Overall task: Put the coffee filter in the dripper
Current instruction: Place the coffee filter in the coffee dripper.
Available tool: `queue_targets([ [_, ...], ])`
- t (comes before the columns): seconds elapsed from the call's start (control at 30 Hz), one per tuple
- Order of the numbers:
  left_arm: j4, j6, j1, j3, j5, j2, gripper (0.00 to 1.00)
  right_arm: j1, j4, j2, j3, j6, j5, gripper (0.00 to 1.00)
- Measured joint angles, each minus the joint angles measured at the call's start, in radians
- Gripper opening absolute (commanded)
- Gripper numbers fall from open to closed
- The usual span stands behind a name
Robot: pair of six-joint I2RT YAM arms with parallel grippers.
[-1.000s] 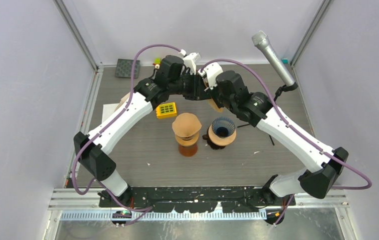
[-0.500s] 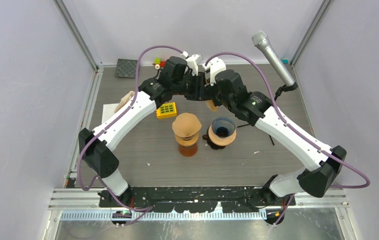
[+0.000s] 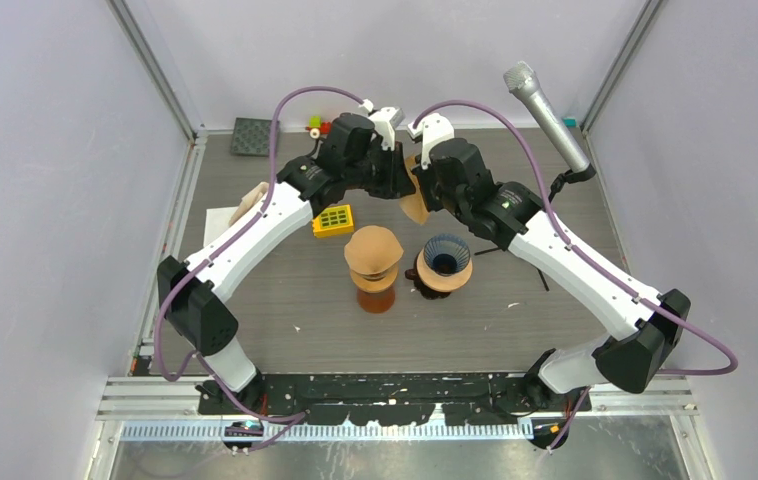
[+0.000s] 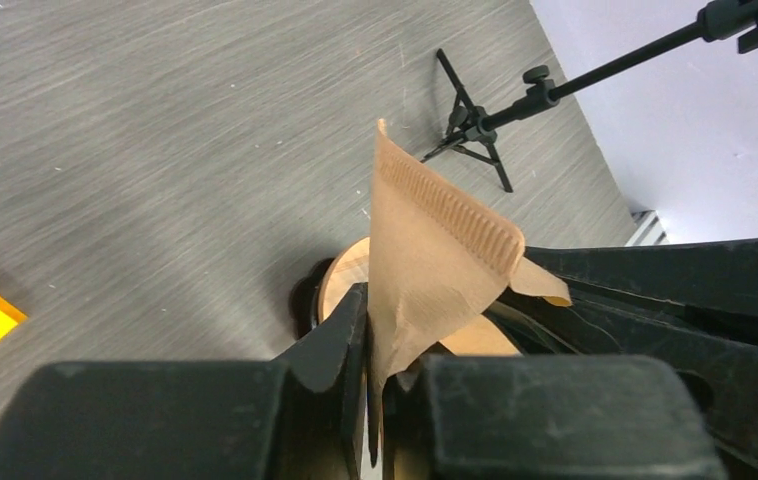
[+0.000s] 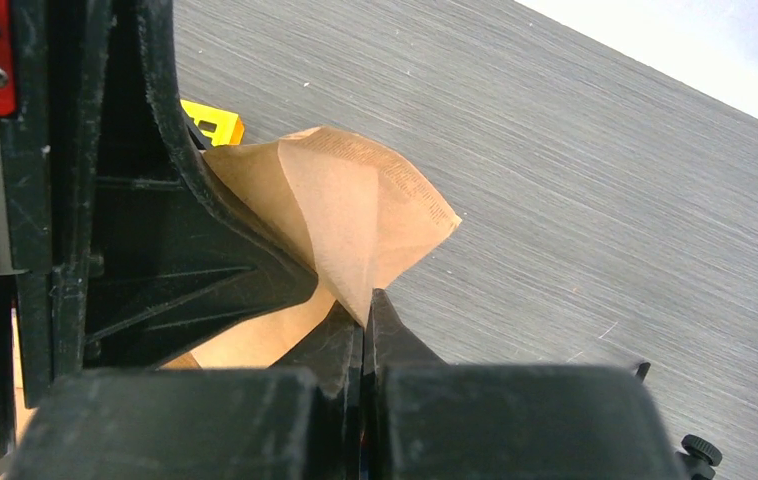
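Table (image 3: pixel 285 290): grey wood grain. Left arm (image 3: pixel 245 235) and right arm (image 3: pixel 575 270) reach in and meet at far centre. Mic (image 3: pixel 545 112) on its stand, far right. Dripper (image 3: pixel 444 262) mid-table, ribbed cone open upward. Brown capped stand (image 3: pixel 374 265) just left of it. Filter (image 4: pixel 425 250): brown paper, held in the air behind the dripper, not in it. Left gripper (image 4: pixel 373 345) clamped on the filter's lower edge. Right gripper (image 5: pixel 363 318) pinched tight on another fold of it. Yellow block (image 3: pixel 333 220) lies left of the dripper, further back.
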Motion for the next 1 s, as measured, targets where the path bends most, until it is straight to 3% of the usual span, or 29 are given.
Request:
queue_targets([
  [0.67,-0.01,0.103,-0.022,0.006,-0.135,0.007,0.06,0.0,0.0,0.009,0.001,-0.001,0.014,0.01],
  [1.0,-0.013,0.095,-0.024,0.019,-0.135,0.021,0.15,0.0,-0.016,0.037,0.034,0.021,-0.022,0.01],
])
